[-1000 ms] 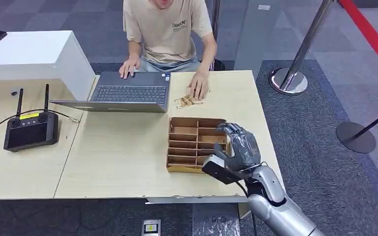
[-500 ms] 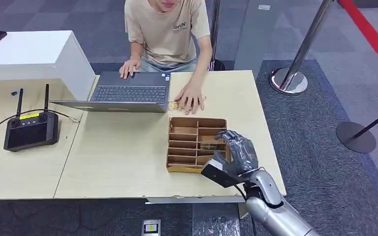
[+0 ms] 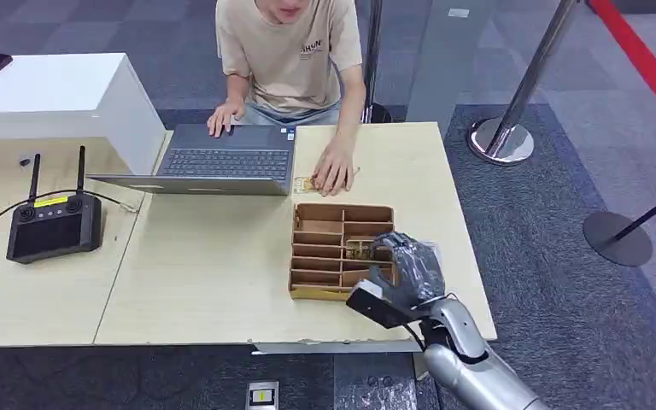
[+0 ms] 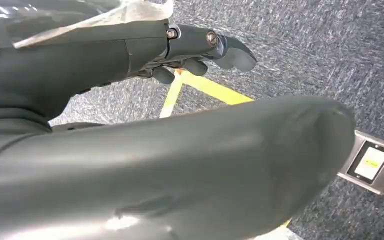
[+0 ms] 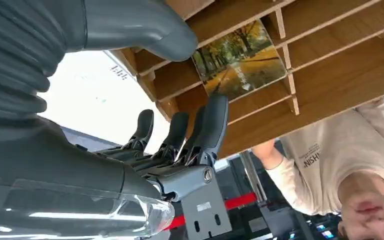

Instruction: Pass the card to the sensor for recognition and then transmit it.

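The right hand (image 3: 410, 269) has lowered, fingers apart, onto the autumn-scene picture card (image 5: 240, 60). It lies in the brown slotted wooden tray (image 3: 307, 273); grasping seems imminent.

Grey carpet floor (image 3: 555, 256) — light wooden table (image 3: 205, 273), steel stanchions (image 3: 512, 111).

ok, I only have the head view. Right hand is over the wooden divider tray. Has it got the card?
Observer: Not yet. In the right wrist view the right hand has its thumb and fingers apart, and the card lies in a slot of the divider tray between them.
Operator: Which card? It's a speck here.
Observer: It's printed with an autumn tree-lined path, picture side towards the wrist camera.
Operator: Left hand?
Observer: The left hand hangs over grey carpet with yellow tape on it, holding nothing.
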